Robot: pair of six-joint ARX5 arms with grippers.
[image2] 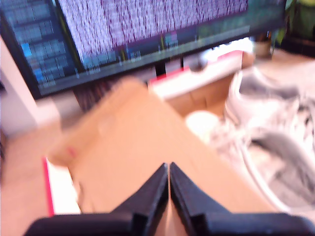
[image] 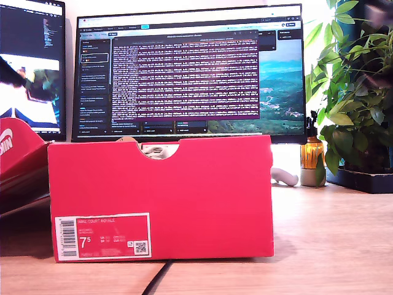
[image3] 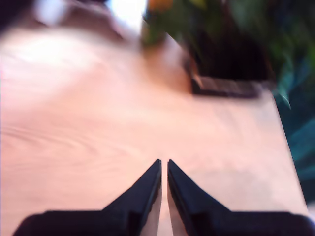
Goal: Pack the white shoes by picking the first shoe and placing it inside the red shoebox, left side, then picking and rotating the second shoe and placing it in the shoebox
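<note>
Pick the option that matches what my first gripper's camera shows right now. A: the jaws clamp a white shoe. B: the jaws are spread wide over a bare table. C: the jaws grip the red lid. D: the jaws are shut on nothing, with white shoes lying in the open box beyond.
D: my first gripper has its jaws pressed together on nothing, above brown cardboard, while the white shoes lie inside the red shoebox beyond.
</note>
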